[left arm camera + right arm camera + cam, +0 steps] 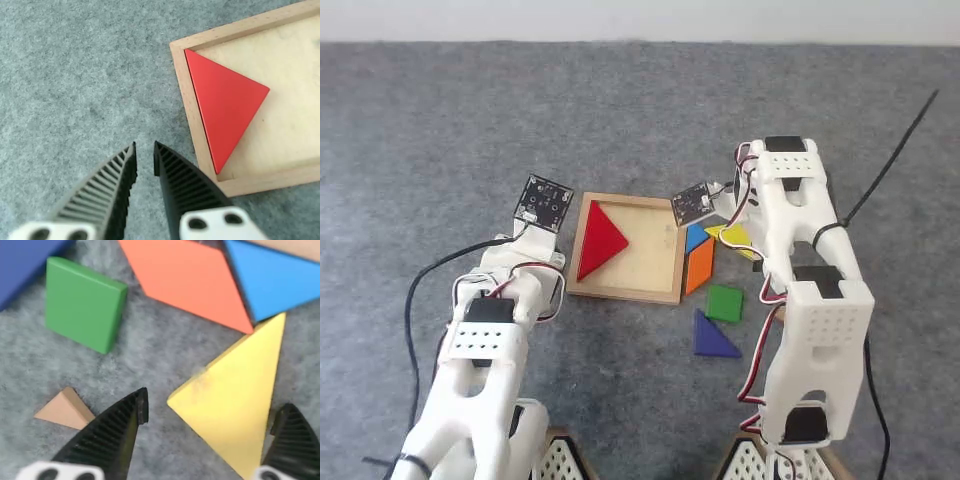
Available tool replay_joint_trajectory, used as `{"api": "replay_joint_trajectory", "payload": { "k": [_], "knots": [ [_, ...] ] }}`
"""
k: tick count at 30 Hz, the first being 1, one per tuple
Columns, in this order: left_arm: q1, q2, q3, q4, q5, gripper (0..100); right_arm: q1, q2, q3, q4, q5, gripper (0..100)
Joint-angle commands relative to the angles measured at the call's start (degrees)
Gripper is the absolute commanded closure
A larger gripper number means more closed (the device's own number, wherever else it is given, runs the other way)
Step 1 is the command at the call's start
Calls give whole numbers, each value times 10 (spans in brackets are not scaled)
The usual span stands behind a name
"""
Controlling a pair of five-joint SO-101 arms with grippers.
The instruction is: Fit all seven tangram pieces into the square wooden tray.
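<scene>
The square wooden tray (625, 293) lies between the arms with a red triangle (598, 240) against its left wall. My left gripper (145, 146) hovers over the carpet just outside the tray (270, 179), its fingers nearly together and holding nothing. Beyond the rim lies the red triangle (225, 100). My right gripper (216, 402) is open and straddles the yellow triangle (235, 410) right of the tray. Close by are an orange parallelogram (185, 280), a light blue triangle (270, 280), a green square (82, 302), a dark blue triangle (20, 260) and a small tan triangle (65, 410).
In the high view the orange parallelogram (700, 265) and light blue triangle (695, 237) touch the tray's right wall. The green square (724, 303) and dark blue triangle (712, 337) lie nearer the arms' bases. Grey carpet surrounds everything.
</scene>
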Motion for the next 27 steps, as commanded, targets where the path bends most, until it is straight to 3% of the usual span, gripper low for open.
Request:
{"api": "replay_joint_trajectory", "payload": {
  "k": [1,15,21,27],
  "knots": [
    [-3,-22,-4,-13,-9,945,10,-2,-3,-15,6,621],
    [-3,-22,-4,-13,-9,945,23,25,-5,-24,4,625],
    [-3,-22,-4,-13,-9,945,26,22,-5,-31,3,730],
    [-3,-22,-4,-13,-9,945,22,-4,-6,-33,-21,738]
  ]
}}
